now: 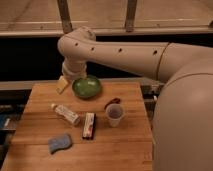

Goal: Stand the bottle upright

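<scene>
The bottle [65,113] lies on its side on the wooden table [40,100], left of centre, with its white cap pointing to the far left. It is whitish with a colourful label. My gripper [62,84] hangs at the end of the big cream arm, above the table's back left part, just left of the green bowl [86,87]. It is behind the bottle and apart from it, holding nothing that I can see.
A translucent plastic cup [115,114] stands right of the bottle, with a small red thing [112,103] behind it. A whitish box with red markings [89,125] lies between bottle and cup. A blue sponge [60,143] lies near the front left edge.
</scene>
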Motion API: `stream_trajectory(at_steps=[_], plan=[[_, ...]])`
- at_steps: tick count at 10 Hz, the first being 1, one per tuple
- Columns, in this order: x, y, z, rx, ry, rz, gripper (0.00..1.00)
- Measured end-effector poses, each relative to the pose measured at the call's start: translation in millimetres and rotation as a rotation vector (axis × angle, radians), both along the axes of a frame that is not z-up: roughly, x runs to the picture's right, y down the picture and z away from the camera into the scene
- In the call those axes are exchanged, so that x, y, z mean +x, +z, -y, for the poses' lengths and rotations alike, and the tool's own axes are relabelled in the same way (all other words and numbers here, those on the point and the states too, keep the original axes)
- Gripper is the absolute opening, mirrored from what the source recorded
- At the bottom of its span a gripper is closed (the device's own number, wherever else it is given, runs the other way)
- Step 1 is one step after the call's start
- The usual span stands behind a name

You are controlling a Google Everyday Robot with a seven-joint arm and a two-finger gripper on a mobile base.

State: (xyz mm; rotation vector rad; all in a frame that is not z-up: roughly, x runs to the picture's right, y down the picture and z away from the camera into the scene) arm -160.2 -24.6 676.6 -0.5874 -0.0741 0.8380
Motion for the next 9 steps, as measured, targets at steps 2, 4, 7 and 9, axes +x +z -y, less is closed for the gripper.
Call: stream_trajectory(at_steps=[2, 4, 7, 9], plan=[[-6, 3.3, 5, 0.025, -0.018, 0.019, 0.8], [-36, 16.9, 8, 0.025, -0.071, 0.053, 0.8], [-79, 48.2, -3, -0.019, -0.157, 0.087, 0.8], [-95, 63.2, -13, -0.058, -0.2, 0.102, 0.8]])
